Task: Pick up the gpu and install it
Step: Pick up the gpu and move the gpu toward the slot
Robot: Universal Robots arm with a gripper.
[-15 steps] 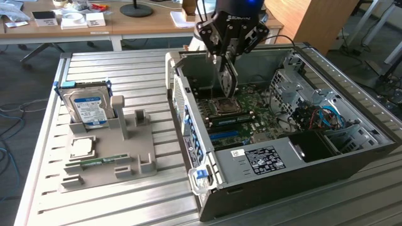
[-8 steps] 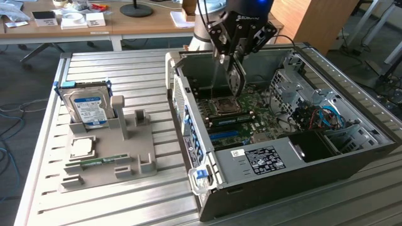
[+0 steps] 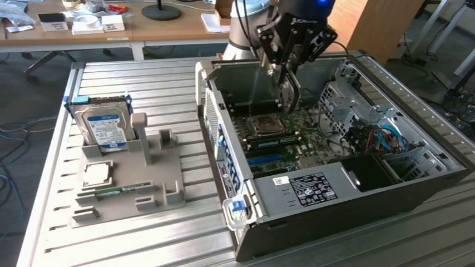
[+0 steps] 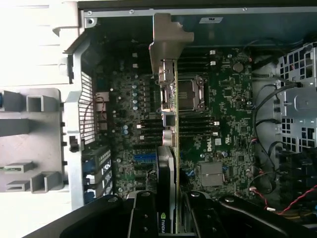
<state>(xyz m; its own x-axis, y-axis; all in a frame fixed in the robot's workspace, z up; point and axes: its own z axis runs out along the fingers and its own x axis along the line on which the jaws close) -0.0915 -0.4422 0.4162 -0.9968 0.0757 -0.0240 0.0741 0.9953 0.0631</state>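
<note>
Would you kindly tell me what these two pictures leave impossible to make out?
- Exterior view: the gpu hangs at an angle in the gripper, so its far face is hidden.
- Wrist view: the card covers the motherboard slot beneath it.
- Exterior view: the hard drive label print is too small to read.

My hand (image 3: pixel 286 69) is smooth black with a slight sheen. The gpu (image 4: pixel 171 129) in it is matt green board with a dull silver metal bracket. The counter (image 3: pixel 148 239) is ribbed, brushed metal. The computer case (image 3: pixel 349 200) is smooth grey sheet metal, and the parts stand (image 3: pixel 119 200) is matt grey plastic.
</note>
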